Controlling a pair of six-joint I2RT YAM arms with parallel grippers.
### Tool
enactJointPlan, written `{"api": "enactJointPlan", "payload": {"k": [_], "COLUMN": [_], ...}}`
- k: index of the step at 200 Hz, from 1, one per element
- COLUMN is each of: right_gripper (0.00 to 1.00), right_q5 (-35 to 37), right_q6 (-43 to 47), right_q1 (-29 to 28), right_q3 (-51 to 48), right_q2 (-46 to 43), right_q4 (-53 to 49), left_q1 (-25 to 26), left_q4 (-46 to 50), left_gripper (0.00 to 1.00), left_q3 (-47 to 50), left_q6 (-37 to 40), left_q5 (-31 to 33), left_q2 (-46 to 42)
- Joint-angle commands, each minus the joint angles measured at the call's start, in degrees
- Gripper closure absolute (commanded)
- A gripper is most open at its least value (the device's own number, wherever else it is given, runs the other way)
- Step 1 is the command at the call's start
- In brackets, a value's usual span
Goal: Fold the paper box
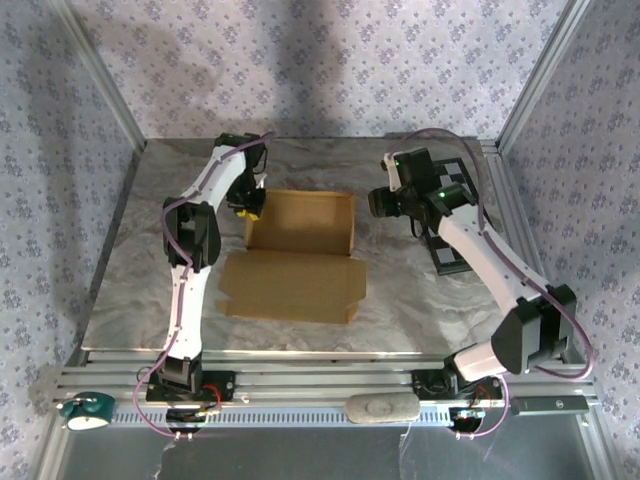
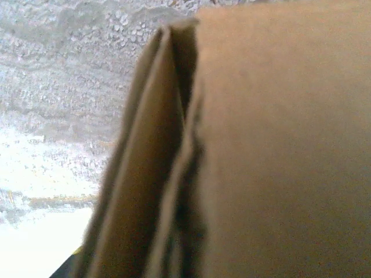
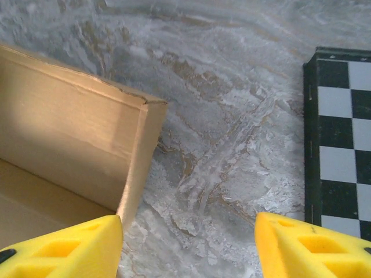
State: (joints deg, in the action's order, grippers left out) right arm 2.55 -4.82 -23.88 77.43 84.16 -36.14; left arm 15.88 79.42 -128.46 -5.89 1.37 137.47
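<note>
The paper box [image 1: 300, 222] lies mid-table as a shallow tan tray with raised walls, its lid flap [image 1: 290, 285] spread flat toward the near edge. My left gripper [image 1: 248, 207] is at the tray's left wall. In the left wrist view the doubled cardboard wall [image 2: 278, 145] is so close that it hides the jaws. My right gripper [image 1: 385, 200] hovers just off the tray's right wall and stands open. Its yellow fingers [image 3: 58, 249] are spread wide over bare table, and the wall's end [image 3: 136, 168] runs right beside the left one.
A black-and-white checkerboard [image 1: 455, 215] lies right of the box, under the right arm, with its edge [image 3: 342, 145] close to the right finger. Aluminium rails [image 1: 300, 385] run along the near edge. Patterned walls enclose the marbled table [image 1: 130, 270].
</note>
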Motion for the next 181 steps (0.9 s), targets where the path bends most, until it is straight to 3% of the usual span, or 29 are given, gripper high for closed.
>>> {"api": "enactJointPlan", "payload": {"k": [1,15,56,77,128,181], "right_gripper": [0.37,0.36,0.36,0.36,0.37,0.37], "right_q5": [-1.76,-1.63,-3.40,-2.78,0.10,0.32], "right_q6": [6.10,8.86,14.83,16.56,17.82,15.89], "right_q1": [-0.54,-0.83,-1.20,-1.93,-2.26,-1.66], "right_q3": [2.48,4.01,12.26,18.67,29.67,28.00], "right_q2": [3.95,6.86,17.18,23.41,34.95,33.70], "right_q4": [0.18,0.69,-1.00,-3.14,-7.05,-4.21], "left_q1": [1.08,1.35,1.68,2.31,1.87,2.44], "left_q4": [3.29,2.16,-3.06,-1.12,-0.26,-4.82], "left_gripper": [0.61,0.54,0.49,0.47,0.49,0.55], "left_q3": [-4.44,-5.46,-8.68,-14.91,-20.05,-21.17], "left_q6": [1.30,1.23,-0.25,0.81,0.28,0.03], "left_q5": [4.32,4.93,4.06,2.78,2.41,1.60], "left_q2": [1.73,2.06,-0.09,2.37,7.94,8.49]}}
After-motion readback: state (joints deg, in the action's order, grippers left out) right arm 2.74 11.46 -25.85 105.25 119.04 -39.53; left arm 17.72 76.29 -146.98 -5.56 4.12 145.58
